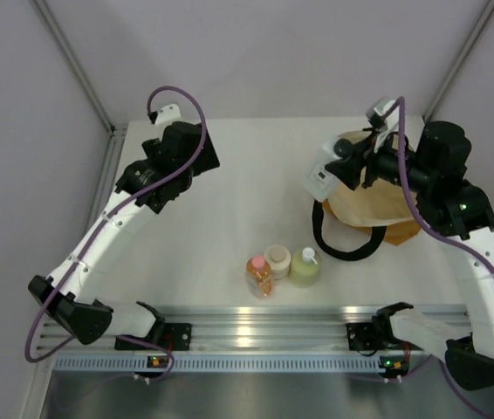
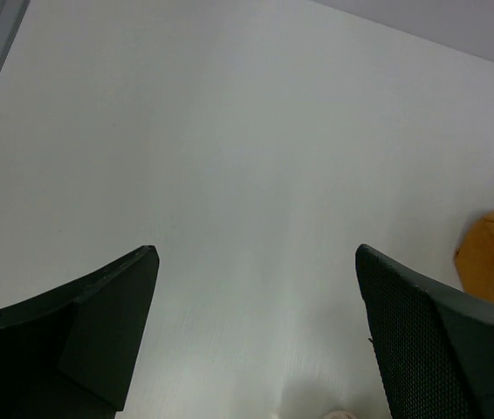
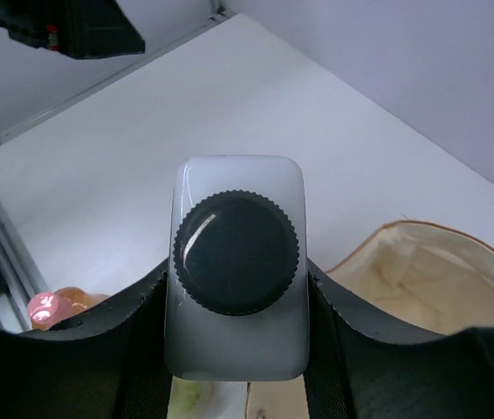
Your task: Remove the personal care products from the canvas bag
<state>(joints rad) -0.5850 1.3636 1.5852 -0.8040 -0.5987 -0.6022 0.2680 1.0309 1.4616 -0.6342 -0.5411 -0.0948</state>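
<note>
Right fingers (image 3: 352, 319) grip white squarish bottle (image 3: 236, 253) btwn them, by canvas bag (image 3: 430, 271).

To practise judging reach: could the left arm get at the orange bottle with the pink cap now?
Probably yes: the left gripper is open and empty, and bare table lies between it and the orange bottle, leftmost in its row.

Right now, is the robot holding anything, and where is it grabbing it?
The right gripper holds the white squarish bottle by its two sides, below the dark cap. The left gripper is open and empty.
</note>
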